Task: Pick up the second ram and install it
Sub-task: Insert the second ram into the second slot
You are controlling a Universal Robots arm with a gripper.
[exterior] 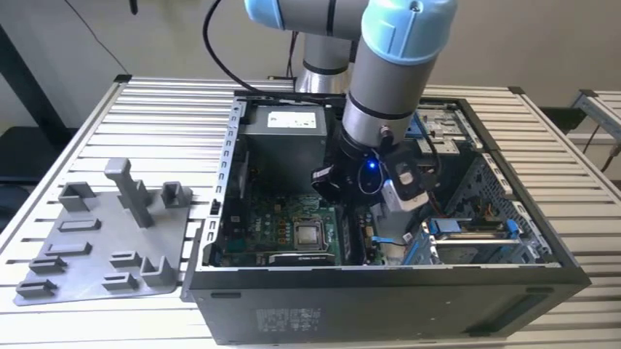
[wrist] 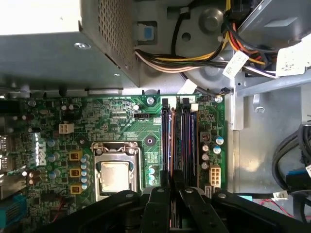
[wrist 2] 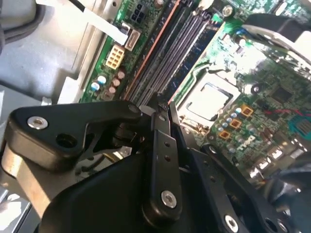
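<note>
**A:** Got the ram [wrist 2: 164, 103] yet?

**B:** Looks like it. Seems still in the gripper [wrist 2: 163, 110], thin and dark, seen edge-on. Hard to be fully sure from the second wrist view.

**A:** And the fingers [wrist 2: 167, 145]?

**B:** Almost together, with just a thin gap. Starting to loosen on that strip, by the look of it.

**A:** Where in the case [exterior: 388, 305]?

**B:** Down inside, under the arm [exterior: 388, 94]. Right at the long black slots [wrist: 187, 141] on the green board [wrist: 121, 121], next to the square silver chip [wrist: 115, 175]. Lined up the same way as the slots in the first wrist view.

**A:** Pushed in?

**B:** Hard to say. Near the slots, but cannot tell if touching. Just being let go.

**A:** So how far along?

**B:** Picking up done, most likely. Carried to the right spot too. Pushed in or not, cannot tell. Still to do in any case: letting go of it fully. Grey tray [exterior: 87, 247] sitting beside the case, on the exterior view's left.
</note>
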